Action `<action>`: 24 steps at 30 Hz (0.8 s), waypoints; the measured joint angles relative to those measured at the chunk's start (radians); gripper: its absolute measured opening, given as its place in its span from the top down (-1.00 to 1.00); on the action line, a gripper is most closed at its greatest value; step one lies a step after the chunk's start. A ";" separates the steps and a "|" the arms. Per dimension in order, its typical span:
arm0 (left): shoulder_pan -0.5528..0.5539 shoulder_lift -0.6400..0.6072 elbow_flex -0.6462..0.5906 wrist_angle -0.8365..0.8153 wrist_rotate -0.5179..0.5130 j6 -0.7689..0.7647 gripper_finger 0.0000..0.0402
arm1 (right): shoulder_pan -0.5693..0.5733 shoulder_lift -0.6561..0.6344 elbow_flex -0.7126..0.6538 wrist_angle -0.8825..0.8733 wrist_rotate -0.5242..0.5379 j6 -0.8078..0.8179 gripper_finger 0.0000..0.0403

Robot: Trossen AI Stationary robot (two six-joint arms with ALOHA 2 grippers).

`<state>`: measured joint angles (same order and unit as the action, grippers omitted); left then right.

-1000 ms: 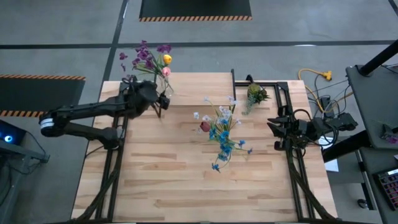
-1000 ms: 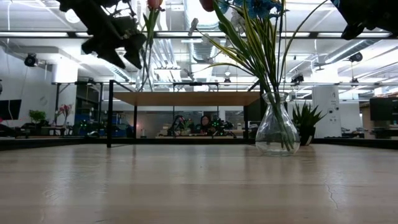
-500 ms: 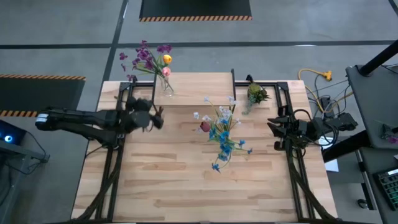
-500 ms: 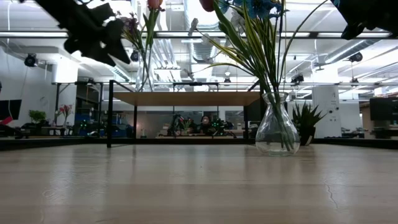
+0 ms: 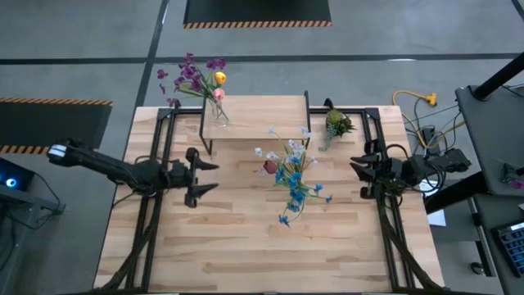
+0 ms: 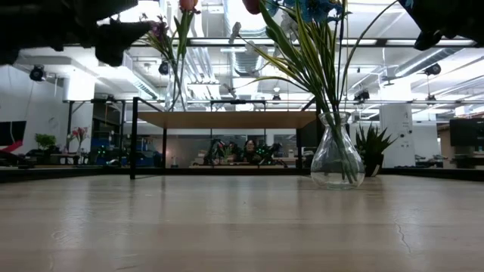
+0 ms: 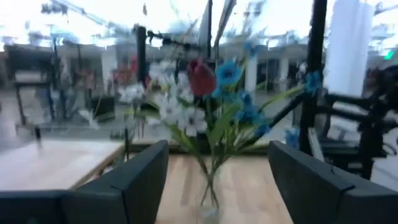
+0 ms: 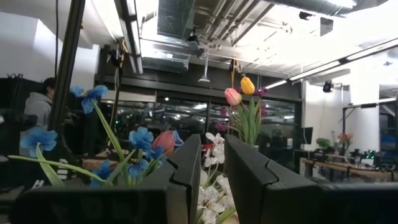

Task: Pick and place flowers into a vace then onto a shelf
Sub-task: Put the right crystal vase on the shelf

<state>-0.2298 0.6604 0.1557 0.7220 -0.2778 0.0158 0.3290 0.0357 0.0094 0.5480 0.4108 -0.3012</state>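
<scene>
A clear vase [image 5: 219, 116] with purple, pink and orange-yellow flowers [image 5: 196, 75] stands on the left end of the light-wood shelf [image 5: 262, 111]; it also shows in the low view [image 6: 175, 83]. A second glass vase [image 6: 336, 160] with blue, white and dark red flowers [image 5: 291, 176] stands on the tabletop. My left gripper [image 5: 211, 176] is open and empty, above the table's left part, pointing at that second vase [image 7: 208, 199]. My right gripper [image 5: 354, 170] hovers at the table's right edge, its fingers [image 8: 213, 142] a narrow gap apart, empty.
A stubby yellow-green tuft [image 5: 336, 124] sits at the far right, beside the shelf's right end. The shelf's black legs [image 6: 134, 136] stand on the far half of the table. Black frame rails run along both table sides. People sit in the room behind.
My left gripper has drawn away from the vase on the shelf, going toward the table's near edge, and has turned to point toward the table's right. The vase with purple, pink and yellow flowers stays upright on the shelf.
</scene>
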 joint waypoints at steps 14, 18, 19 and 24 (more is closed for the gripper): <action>0.261 0.000 -0.030 -0.048 0.243 0.049 0.64 | 0.000 0.000 0.000 -0.125 0.015 0.042 0.41; 0.262 -0.060 -0.059 -0.083 0.244 0.074 0.93 | 0.000 0.000 0.000 -0.193 0.018 0.052 0.16; 0.261 -0.080 -0.070 -0.082 0.246 0.075 0.96 | 0.000 0.000 0.000 -0.210 0.018 0.056 0.09; 0.261 -0.212 -0.146 -0.099 0.247 0.060 0.99 | 0.000 0.000 0.000 -0.306 0.003 0.114 -0.16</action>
<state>0.0311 0.4488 0.0101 0.6229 -0.0303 0.0756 0.3290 0.0360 0.0097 0.2421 0.4134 -0.1869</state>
